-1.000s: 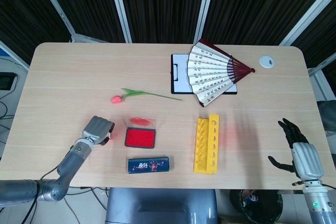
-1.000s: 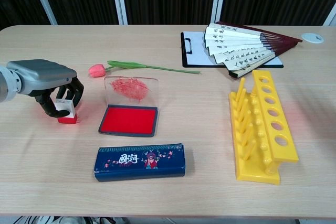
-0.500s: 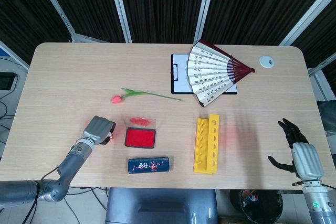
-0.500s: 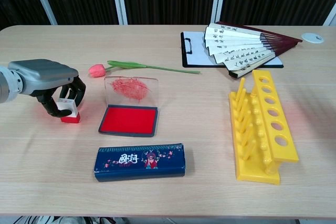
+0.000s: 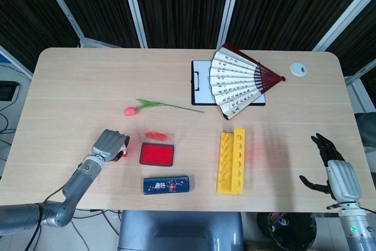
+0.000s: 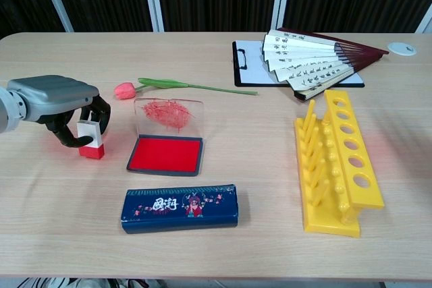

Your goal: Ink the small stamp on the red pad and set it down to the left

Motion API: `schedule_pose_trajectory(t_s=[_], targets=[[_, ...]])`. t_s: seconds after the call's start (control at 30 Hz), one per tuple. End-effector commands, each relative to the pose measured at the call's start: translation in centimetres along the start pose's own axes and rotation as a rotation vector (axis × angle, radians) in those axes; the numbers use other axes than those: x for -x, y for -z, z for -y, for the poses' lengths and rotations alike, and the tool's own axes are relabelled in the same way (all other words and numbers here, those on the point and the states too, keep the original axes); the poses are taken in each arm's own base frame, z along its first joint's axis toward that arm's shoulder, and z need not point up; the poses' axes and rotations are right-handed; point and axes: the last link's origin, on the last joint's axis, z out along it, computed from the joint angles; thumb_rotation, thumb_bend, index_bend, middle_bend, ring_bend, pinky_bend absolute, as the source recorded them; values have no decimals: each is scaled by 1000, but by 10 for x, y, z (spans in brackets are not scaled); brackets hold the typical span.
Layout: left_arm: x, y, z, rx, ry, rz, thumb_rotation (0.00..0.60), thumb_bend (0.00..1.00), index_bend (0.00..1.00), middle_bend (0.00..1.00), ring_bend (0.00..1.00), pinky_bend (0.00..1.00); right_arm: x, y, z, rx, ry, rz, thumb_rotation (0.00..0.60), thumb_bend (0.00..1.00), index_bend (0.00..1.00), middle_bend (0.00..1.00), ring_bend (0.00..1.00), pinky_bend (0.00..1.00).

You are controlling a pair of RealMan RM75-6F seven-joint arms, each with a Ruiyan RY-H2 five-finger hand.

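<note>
The small stamp point(image 6: 90, 139), a white block with a red base, stands on the table just left of the red ink pad point(image 6: 166, 154). My left hand point(image 6: 59, 101) curls over it from the left, and the thumb and fingers still hold its sides. In the head view the stamp point(image 5: 124, 152) peeks out at the right of the left hand point(image 5: 109, 144), beside the pad point(image 5: 157, 154). The pad's clear lid point(image 6: 167, 116) stands upright behind it. My right hand point(image 5: 336, 172) hangs open over the table's front right, far from everything.
A blue patterned case point(image 6: 180, 208) lies in front of the pad. A pink tulip point(image 6: 125, 90) lies behind it. A yellow rack point(image 6: 335, 160) stands to the right. A folding fan point(image 5: 238, 80) rests on a clipboard point(image 5: 200, 80) at the back, near a white disc point(image 5: 299, 69).
The left hand has eased up and back a little, so more of the stamp shows. The stamp now sits slightly nearer the pad. The right hand has not moved.
</note>
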Motion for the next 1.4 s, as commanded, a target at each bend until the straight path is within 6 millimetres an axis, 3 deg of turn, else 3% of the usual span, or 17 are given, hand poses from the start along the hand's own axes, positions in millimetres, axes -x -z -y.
schedule_pose_trajectory(t_s=[0.03, 0.6, 0.83, 0.97, 1.17, 1.3, 1.4], targets=[[2, 0, 1, 1, 0, 3, 600, 406, 449, 453, 386, 488, 0, 0, 0, 0, 0, 0, 600, 258, 9, 0, 0, 193], [3, 5, 2, 0, -11, -7, 600, 372, 435, 448, 385, 487, 0, 0, 0, -2, 0, 0, 600, 258, 10, 0, 0, 193], [3, 7, 3, -6, -11, -15, 600, 318, 418, 433, 380, 487, 0, 1, 1, -3, 0, -1, 600, 258, 10, 0, 0, 193], [3, 8, 4, -9, -14, -15, 600, 240, 393, 413, 362, 477, 0, 1, 1, -3, 0, -1, 600, 258, 10, 0, 0, 193], [3, 9, 5, -24, -25, -17, 600, 40, 253, 260, 251, 384, 0, 1, 1, -3, 0, -1, 600, 258, 10, 0, 0, 193], [2, 11, 7, -32, -32, -21, 600, 16, 104, 75, 96, 212, 0, 1, 1, -3, 0, 0, 600, 258, 10, 0, 0, 194], [-2, 14, 8, -37, -24, -35, 600, 16, 36, 6, 25, 128, 0, 1, 1, -4, 3, -1, 600, 258, 10, 0, 0, 193]])
